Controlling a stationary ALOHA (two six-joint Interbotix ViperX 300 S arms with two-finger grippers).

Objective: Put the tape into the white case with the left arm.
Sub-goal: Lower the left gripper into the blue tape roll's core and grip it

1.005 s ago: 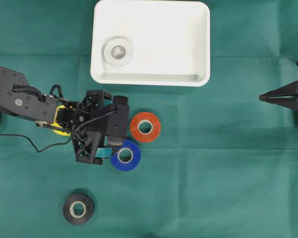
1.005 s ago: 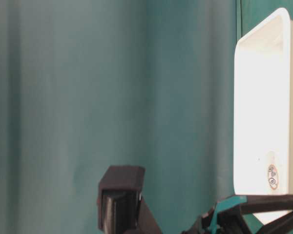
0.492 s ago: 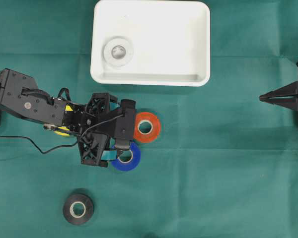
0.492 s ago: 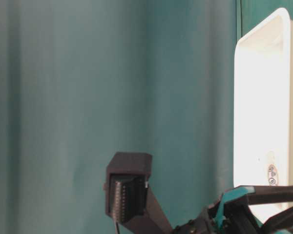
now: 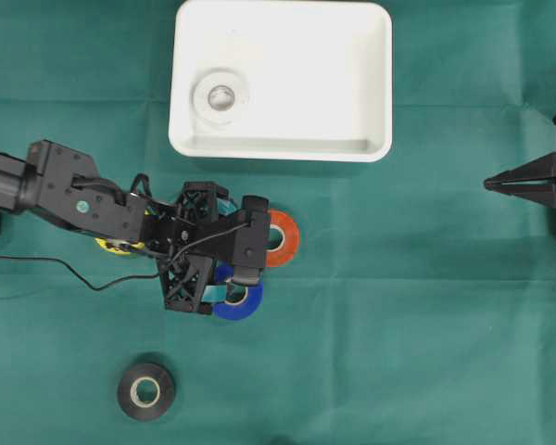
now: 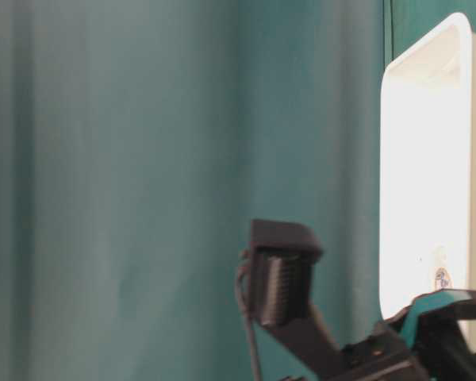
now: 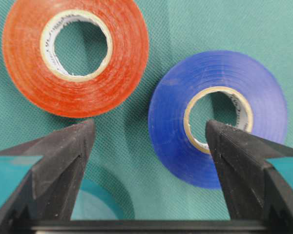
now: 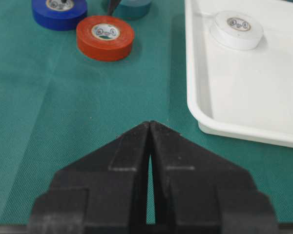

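The white case (image 5: 280,148) stands at the back with a white tape roll (image 5: 221,96) in it. On the green cloth lie a red roll (image 7: 75,56) and a blue roll (image 7: 217,117) side by side. My left gripper (image 7: 149,134) is open just above them. One of its fingertips (image 7: 83,134) is close to the red roll's near edge, and the other overlaps the blue roll's hole. Nothing is held. From overhead the left gripper (image 5: 232,271) covers part of the blue roll (image 5: 239,298) and the red roll (image 5: 280,238). My right gripper (image 8: 150,124) is shut and holds nothing.
A teal roll (image 7: 95,209) lies under the left gripper's base. A yellow roll (image 5: 111,244) peeks from under the left arm. A black roll (image 5: 146,391) lies near the front. The right gripper (image 5: 489,183) rests at the far right edge.
The left arm has lowered its open gripper over the red and blue rolls. The rolls and the right arm have not moved.
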